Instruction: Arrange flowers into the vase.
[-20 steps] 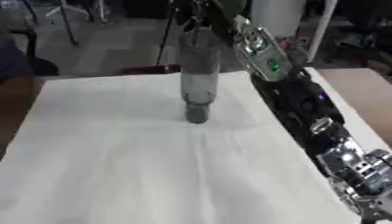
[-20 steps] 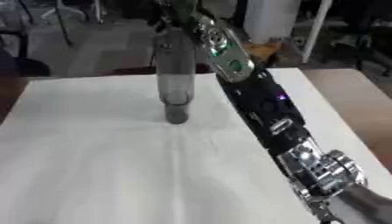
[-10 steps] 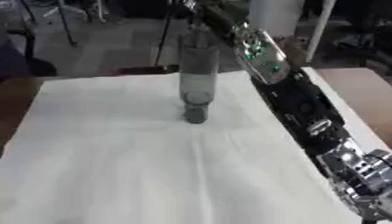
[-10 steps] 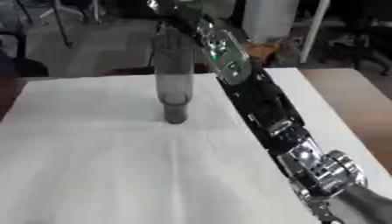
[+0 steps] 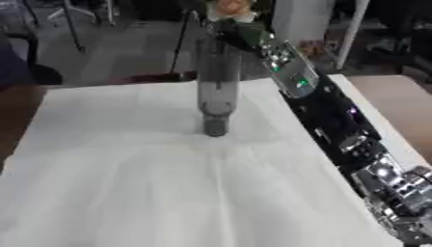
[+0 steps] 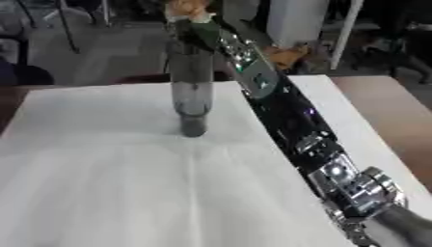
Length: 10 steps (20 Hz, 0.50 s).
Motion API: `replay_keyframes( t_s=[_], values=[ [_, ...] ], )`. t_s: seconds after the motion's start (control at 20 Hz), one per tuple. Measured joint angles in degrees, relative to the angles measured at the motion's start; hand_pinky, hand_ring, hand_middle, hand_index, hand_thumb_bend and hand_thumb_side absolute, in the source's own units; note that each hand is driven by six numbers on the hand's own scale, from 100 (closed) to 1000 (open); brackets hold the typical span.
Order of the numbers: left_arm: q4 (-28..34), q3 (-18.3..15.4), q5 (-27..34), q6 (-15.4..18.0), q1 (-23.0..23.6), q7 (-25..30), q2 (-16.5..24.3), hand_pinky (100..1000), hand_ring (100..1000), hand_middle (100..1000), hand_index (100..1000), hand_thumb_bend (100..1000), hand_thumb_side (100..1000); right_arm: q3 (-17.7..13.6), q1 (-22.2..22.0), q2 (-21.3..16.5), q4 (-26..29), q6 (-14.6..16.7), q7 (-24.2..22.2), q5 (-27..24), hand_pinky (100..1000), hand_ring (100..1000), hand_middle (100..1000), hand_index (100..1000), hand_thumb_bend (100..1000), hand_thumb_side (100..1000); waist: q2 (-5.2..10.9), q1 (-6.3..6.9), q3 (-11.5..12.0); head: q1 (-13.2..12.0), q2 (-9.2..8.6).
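One vase (image 5: 217, 91) stands upright on my tabletop (image 5: 127, 183), a tall grey see-through cylinder on a narrower dark foot, set a little left of the middle and toward the far edge. The tabletop is covered by a white cloth with faint fold lines. Left of the vase I see only bare cloth, and a dark blurred shape at the far left edge that I cannot make out. Right at the vase's mouth sits a flower (image 5: 232, 8), a pale orange and cream bloom with green below it, at the very top of both views. From where I sit I cannot tell whether its stem is inside the vase or just above the rim. The right arm (image 5: 337, 125) runs as a long diagonal from the lower right corner up to the vase top, black with silver joints and small green lights along it. My right robot hand (image 6: 199, 30) is up beside the flower, at the rim, but it is blurred against the green, so I cannot tell whether it is clenched, grasping or released. Further right, the bare brown surface shows beyond the cloth's edge.
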<state>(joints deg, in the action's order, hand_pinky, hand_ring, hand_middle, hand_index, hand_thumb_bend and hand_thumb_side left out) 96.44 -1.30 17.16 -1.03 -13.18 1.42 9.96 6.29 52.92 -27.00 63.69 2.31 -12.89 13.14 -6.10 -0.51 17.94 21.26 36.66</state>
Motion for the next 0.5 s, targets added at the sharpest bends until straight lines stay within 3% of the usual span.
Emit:
replay_keyframes(
  t_s=[0.5],
  values=[
    [0.0, 0.0, 0.0, 0.1, 0.0, -0.1, 0.0, 570, 627, 536, 642, 623, 827, -0.9, 0.0, 0.1, -3.8, -0.4, 0.8, 3.0, 1000, 934, 861, 958, 100, 835, 0.0, 0.0, -0.2, 0.1, -0.42]
  ],
)
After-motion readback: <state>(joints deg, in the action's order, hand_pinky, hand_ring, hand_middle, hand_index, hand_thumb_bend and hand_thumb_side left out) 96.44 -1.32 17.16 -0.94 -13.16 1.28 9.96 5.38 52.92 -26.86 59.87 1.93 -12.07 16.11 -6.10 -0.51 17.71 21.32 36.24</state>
